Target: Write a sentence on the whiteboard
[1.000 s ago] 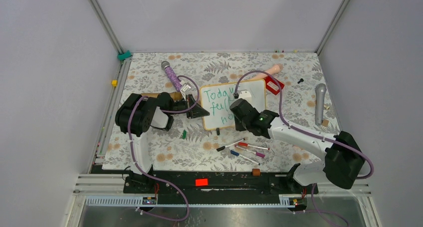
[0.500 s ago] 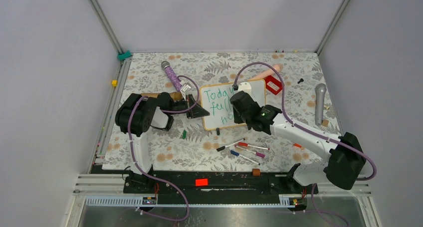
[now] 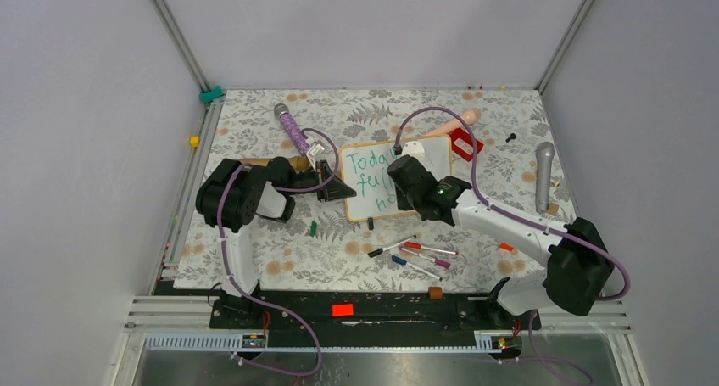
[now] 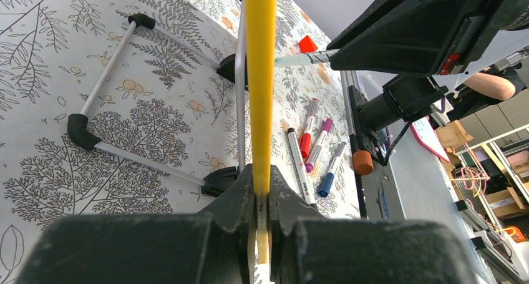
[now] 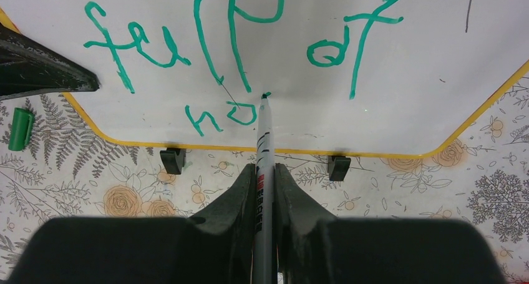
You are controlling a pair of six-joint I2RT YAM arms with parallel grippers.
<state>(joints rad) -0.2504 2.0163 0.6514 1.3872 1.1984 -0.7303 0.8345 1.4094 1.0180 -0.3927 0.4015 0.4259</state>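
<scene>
While whiteboard [image 3: 361,209] spans left-right, sentence [image 3: 370,182] (green) upright

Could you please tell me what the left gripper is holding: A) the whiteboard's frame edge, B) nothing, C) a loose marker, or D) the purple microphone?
A: in the left wrist view the left gripper is shut on the whiteboard, its yellow frame edge pinched between the jaws.

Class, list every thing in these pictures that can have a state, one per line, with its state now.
whiteboard: partly written, clamped at its frame edge.
sentence: unfinished, third line only "ho".
green marker: uncapped, tip at the board.
green cap: off the marker, lying loose.
spare markers: capped, lying flat.
left gripper: shut on the whiteboard frame.
right gripper: shut on the green marker.
</scene>
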